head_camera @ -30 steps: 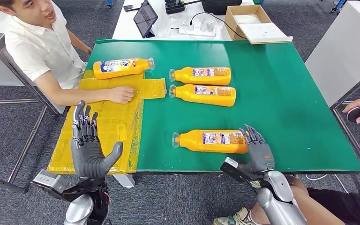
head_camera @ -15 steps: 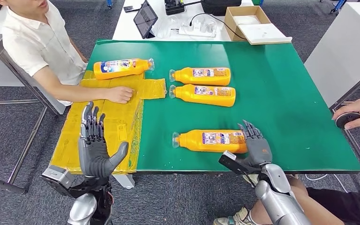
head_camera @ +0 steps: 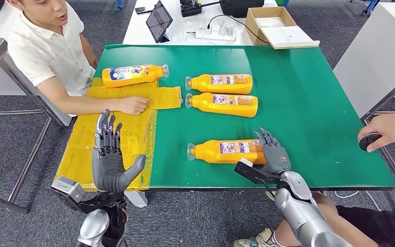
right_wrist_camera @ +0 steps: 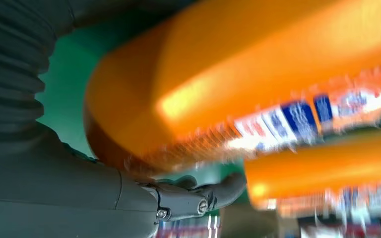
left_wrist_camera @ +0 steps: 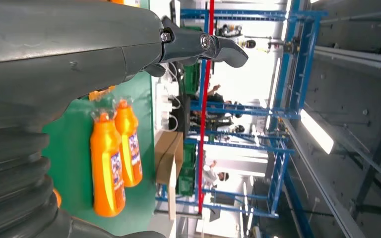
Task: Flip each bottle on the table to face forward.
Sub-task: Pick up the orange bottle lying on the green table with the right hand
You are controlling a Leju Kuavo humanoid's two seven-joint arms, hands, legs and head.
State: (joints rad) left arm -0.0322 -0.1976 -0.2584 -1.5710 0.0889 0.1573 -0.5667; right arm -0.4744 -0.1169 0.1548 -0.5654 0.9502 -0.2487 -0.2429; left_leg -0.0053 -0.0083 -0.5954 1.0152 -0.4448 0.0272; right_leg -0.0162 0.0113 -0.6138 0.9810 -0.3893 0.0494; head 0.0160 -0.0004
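bottles: four orange ones lie on their sides on the green table (head_camera: 308, 103), necks toward the robot's left. the nearest bottle (head_camera: 221, 151) lies close to the near edge; its label is white, blue and orange, the print too small and, in the right wrist view, too blurred to read. two more, the middle pair (head_camera: 221, 93), lie side by side just apart farther back, with similar unreadable labels. the far-left bottle (head_camera: 132, 74) rests at the table's left edge by the yellow sheet (head_camera: 113, 139), showing a larger blue and white label, lettering not legible. right hand (head_camera: 271, 153) is at the base end of the nearest bottle, fingers on its top and thumb under its end; a full grip cannot be told. left hand (head_camera: 109, 157) is raised off the table's left edge, fingers spread upward, holding nothing. since one second ago the nearest bottle has shifted slightly away from the near edge, the right hand has moved with it, and the left hand has shifted slightly to the right. a person's hand (head_camera: 133, 104) rests on the yellow sheet.
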